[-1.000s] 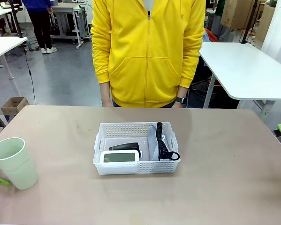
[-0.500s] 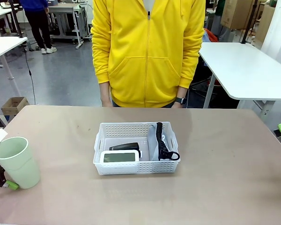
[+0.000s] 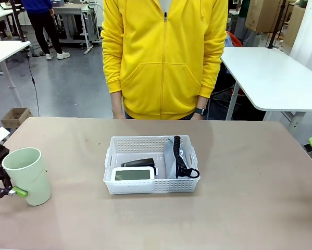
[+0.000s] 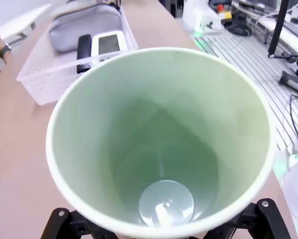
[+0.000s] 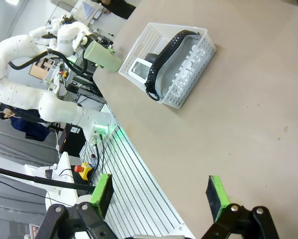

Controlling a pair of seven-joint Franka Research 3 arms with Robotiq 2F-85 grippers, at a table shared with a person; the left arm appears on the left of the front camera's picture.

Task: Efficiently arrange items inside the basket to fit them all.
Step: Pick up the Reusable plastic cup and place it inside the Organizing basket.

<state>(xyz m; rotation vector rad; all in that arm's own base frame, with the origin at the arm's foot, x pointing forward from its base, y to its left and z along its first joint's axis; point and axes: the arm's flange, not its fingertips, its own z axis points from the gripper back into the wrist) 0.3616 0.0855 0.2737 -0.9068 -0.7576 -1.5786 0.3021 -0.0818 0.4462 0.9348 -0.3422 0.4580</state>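
- Tan table [image 3: 249, 198], a person in a yellow hoodie [image 3: 164, 57] at its far side.
- My left gripper [image 3: 4, 185] grips the pale green cup [image 3: 28, 176], upright.
- The basket [image 3: 150, 183] sits well off toward the middle, holding the pouch [image 3: 171, 156], stapler [image 3: 137, 163] and screen device [image 3: 133, 174].
- My right gripper [image 5: 161, 193] hangs with jaws apart, holding nothing.

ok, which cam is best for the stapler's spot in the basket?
Front view: the stapler lies in the basket just behind the screen device. Left wrist view catches it past the cup rim; right wrist view shows it small, mostly hidden.

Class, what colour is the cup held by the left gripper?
Pale green; the cup shows its colour best in the front view, in the left gripper.
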